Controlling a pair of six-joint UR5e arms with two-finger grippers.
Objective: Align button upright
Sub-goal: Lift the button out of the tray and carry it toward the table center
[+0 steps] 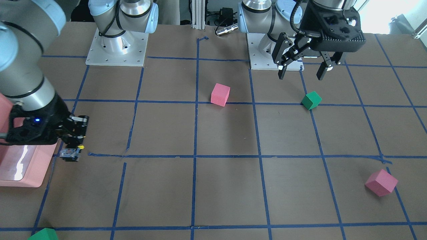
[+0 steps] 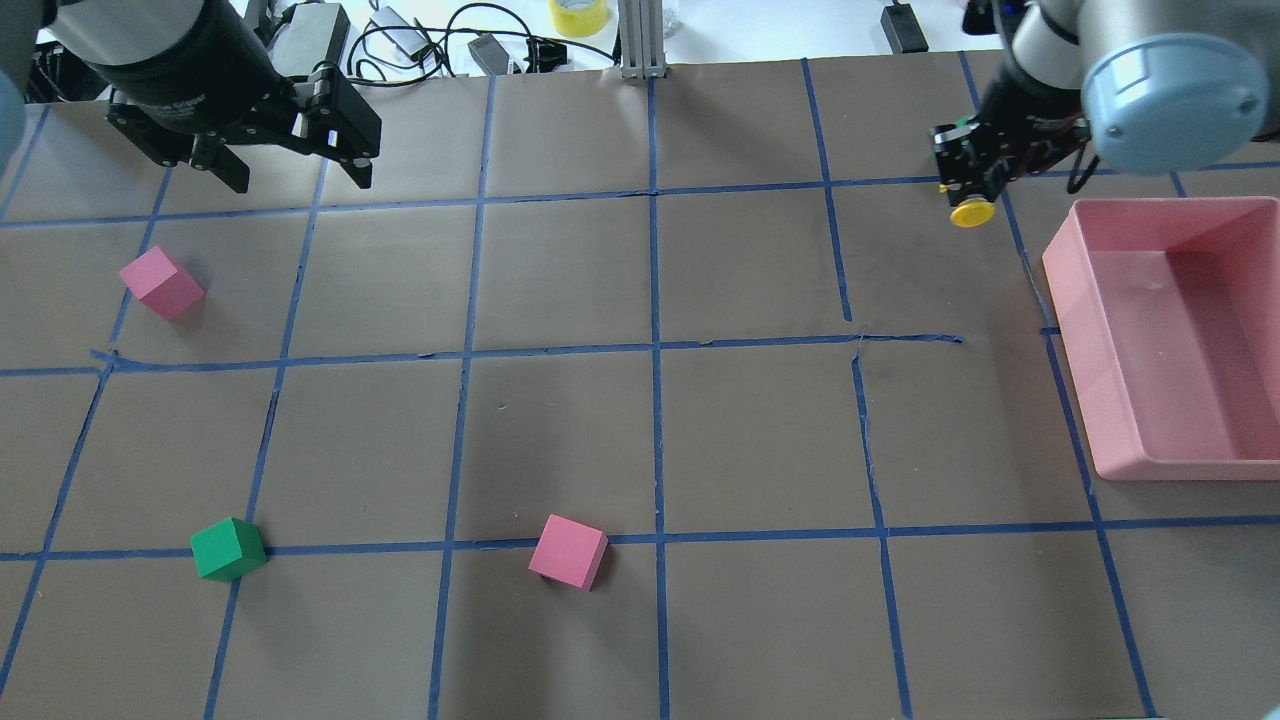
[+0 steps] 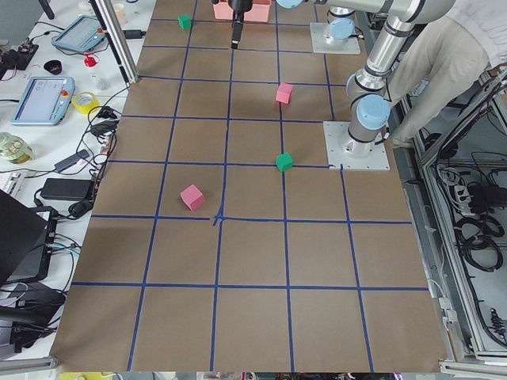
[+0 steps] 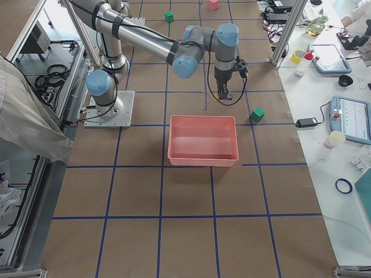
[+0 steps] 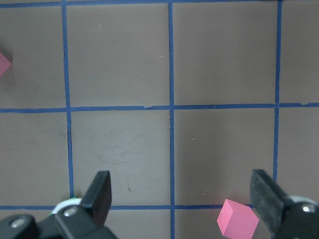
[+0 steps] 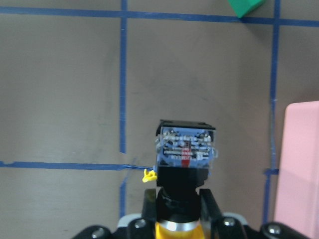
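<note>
My right gripper [image 2: 968,185] is shut on the button [image 2: 972,213], whose round yellow cap shows below the fingers in the overhead view. In the right wrist view the button [image 6: 185,154] sits between the fingers [image 6: 212,206]. Its silvery-blue contact end points sideways, and its yellow cap is close to the palm. In the front-facing view the gripper [image 1: 74,143] holds the button [image 1: 70,154] well above the table beside the pink tray. My left gripper [image 1: 302,71] is open and empty, raised near its base; its fingers [image 5: 102,191] are spread wide.
A pink tray [image 2: 1100,330] lies just right of my right gripper. A pink cube [image 2: 162,283], a green cube [image 2: 228,549] and another pink cube [image 2: 568,551] lie on the left half. Another green cube [image 6: 244,6] lies beyond the button. Cables and tape line the far edge.
</note>
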